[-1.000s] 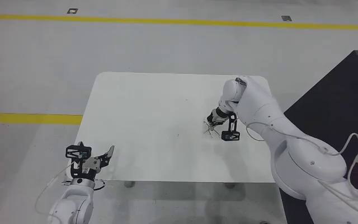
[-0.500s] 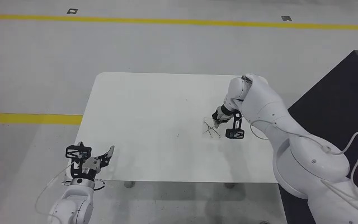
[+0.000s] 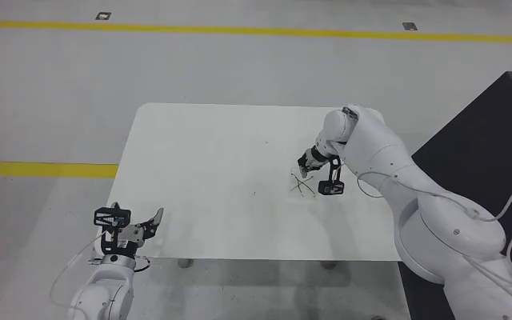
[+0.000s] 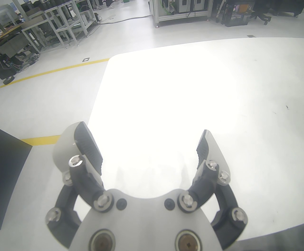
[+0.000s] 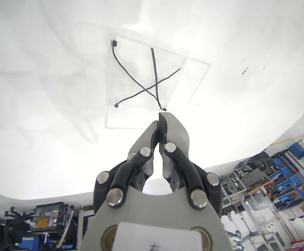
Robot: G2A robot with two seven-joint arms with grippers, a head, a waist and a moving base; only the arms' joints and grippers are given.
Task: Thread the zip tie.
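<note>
Zip ties [image 5: 155, 86]: three, crossed, on one clear sheet [image 5: 187, 78].

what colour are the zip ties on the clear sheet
Black: all three zip ties, lying crossed on the clear sheet. They show best in the right wrist view.

a white table [image 3: 208, 176] with rounded corners stands on a pale grey floor [image 3: 72, 88], with a thin clear plastic sheet [image 5: 185, 85] lying flat on its right half and a few small dark specks [image 5: 244, 70] on the bare top near that sheet. one yellow line [image 3: 240, 30] crosses the floor beyond the far edge, with two small square floor plates [image 3: 104, 15] close to it, and a second yellow stripe [image 3: 56, 170] lies left of the table. a dark panel [image 3: 480, 144] stands at the right, and the room behind holds metal-framed benches [image 4: 59, 19] and racks with blue bins [image 5: 289, 161].
</note>
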